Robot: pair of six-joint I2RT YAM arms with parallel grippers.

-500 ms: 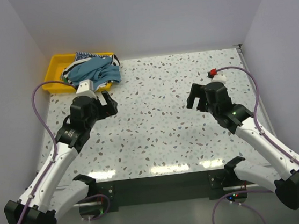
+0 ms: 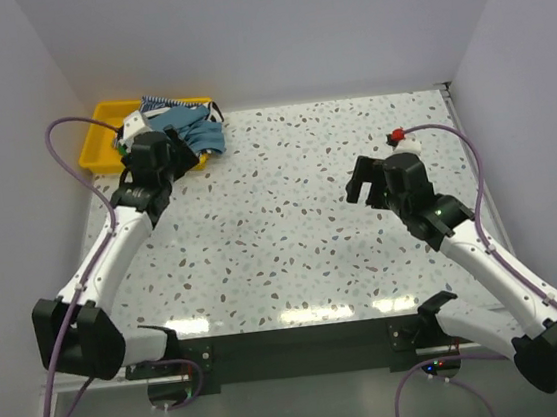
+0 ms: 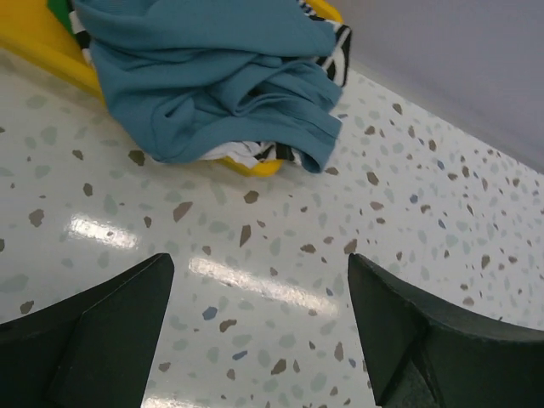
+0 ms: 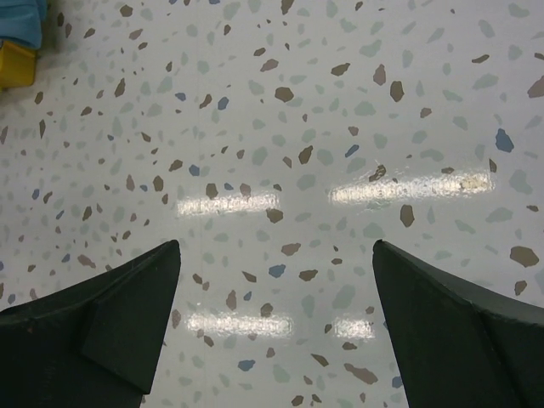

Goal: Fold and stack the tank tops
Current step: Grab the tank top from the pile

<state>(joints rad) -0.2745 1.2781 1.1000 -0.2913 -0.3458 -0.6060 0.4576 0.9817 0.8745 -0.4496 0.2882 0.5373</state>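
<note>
The tank tops (image 2: 192, 130) lie in a crumpled heap that spills over the front rim of the yellow tray (image 2: 98, 140) at the back left. A plain teal-blue tank top (image 3: 204, 76) covers the heap. Under it show a black-and-white striped tank top (image 3: 341, 51) and a sliver of green cloth (image 3: 58, 8). My left gripper (image 2: 185, 161) hovers just in front of the heap, open, with only bare table between its fingers (image 3: 259, 263). Over the right half of the table my right gripper (image 2: 364, 189) is also open and empty (image 4: 276, 248).
The speckled table (image 2: 281, 228) stretches between the arms. A small red-and-white clip (image 2: 397, 137) on the right arm's purple cable lies at the back right. White walls close in the back and both sides. The tray corner (image 4: 15, 64) shows far left in the right wrist view.
My left arm has reached back and left, bringing its open gripper up to the tray and the heap. The right arm has not moved.
</note>
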